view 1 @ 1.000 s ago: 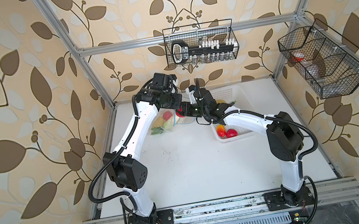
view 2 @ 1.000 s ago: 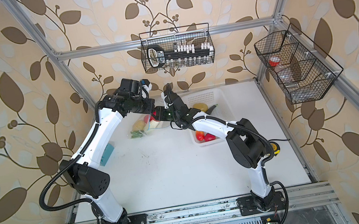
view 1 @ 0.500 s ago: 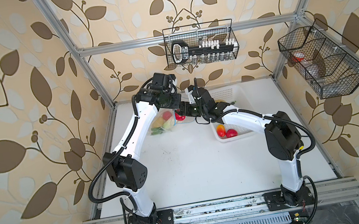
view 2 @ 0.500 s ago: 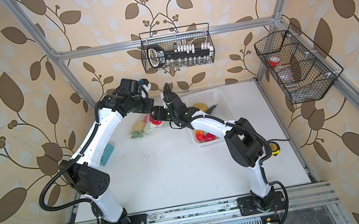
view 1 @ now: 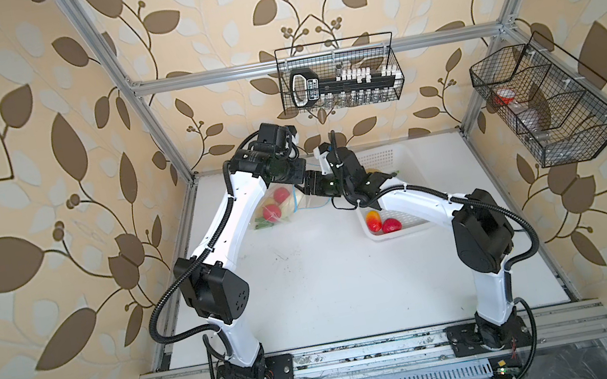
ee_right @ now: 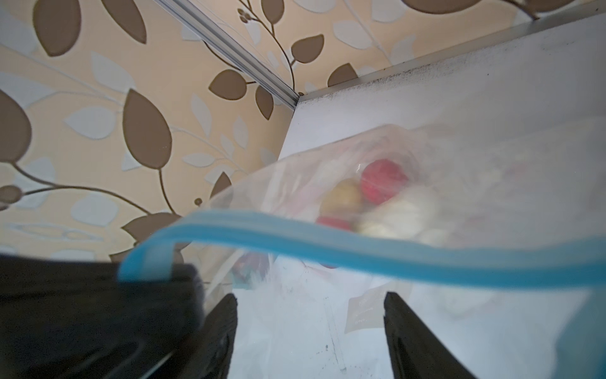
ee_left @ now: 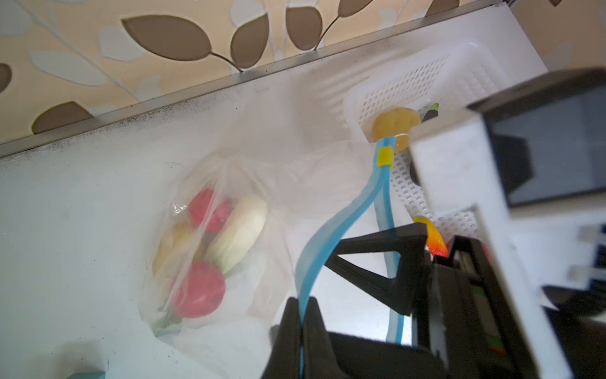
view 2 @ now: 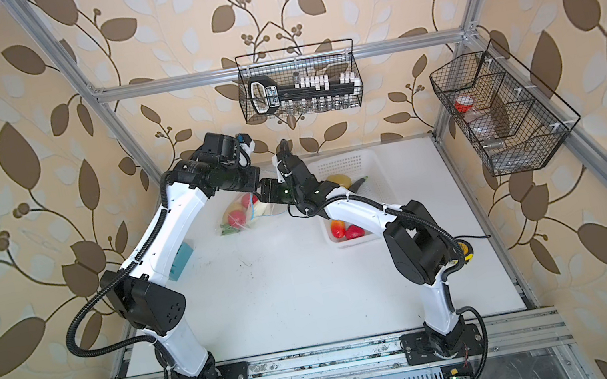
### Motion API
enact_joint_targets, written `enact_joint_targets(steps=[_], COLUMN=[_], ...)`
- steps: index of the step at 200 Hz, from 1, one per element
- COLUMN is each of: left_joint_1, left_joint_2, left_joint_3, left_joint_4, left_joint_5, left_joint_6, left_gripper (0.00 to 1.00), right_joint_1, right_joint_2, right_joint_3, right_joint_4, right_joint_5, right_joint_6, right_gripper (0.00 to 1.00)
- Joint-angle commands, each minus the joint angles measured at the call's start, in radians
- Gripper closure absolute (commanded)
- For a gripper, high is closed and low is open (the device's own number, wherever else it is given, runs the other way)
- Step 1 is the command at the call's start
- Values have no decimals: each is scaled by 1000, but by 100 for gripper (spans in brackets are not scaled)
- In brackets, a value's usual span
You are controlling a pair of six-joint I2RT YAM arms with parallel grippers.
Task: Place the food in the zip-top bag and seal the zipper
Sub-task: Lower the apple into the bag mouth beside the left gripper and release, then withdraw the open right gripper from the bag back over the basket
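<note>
Left wrist view: the left gripper point(ee_left: 301, 305) clamps the blue zipper point(ee_left: 331, 226), holding the bag point(ee_left: 272, 183) mouth up, unsealed. Empty, jaws apart, the right gripper point(ee_right: 310, 325) sits at that mouth. Some food point(ee_left: 196, 288) lies bagged beyond the left gripper. A potato point(ee_left: 395, 123) and mango point(view 1: 372, 220) wait in the basket point(ee_left: 426, 72) under the right arm, so I judge it about halfway.

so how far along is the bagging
Done: several pieces, including a red tomato and the cabbage, sit in the zip-top bag. In hand: the left gripper pinches the zipper, mouth open; the right gripper is open at it. To do: potato and mango in the white basket, then sealing.
</note>
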Motion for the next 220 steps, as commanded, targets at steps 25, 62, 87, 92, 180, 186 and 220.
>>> enact_joint_targets(steps=[25,62,87,92,180,186,220], left_joint_1=[-9,-9,-9,-9,-9,-9,-9], left_joint_2=[-53,-57,-56,-56,-82,-84,-93], left_joint_3=[3,-9,-9,-9,-60,-63,-73], left_joint_4=[6,15,15,16,31,31,12], left_joint_5=[-4,-3,-4,-5,-16,-16,-4], left_joint_6=[21,21,19,19,21,24,25], left_gripper=[100,100,100,100,100,100,100], right_joint_1=[1,1,-3,-3,-41,-40,-51], right_joint_2=[-100,-138,-161,-165,-287,-296,-340], right_joint_3=[-41,-70,-96,-100,-217,-217,-230], right_joint_4=[34,32,29,29,55,46,17], right_joint_5=[8,15,25,25,-13,-7,13], right_joint_6=[-4,-7,-7,-8,56,50,31], right_gripper=[32,34,34,34,30,29,19])
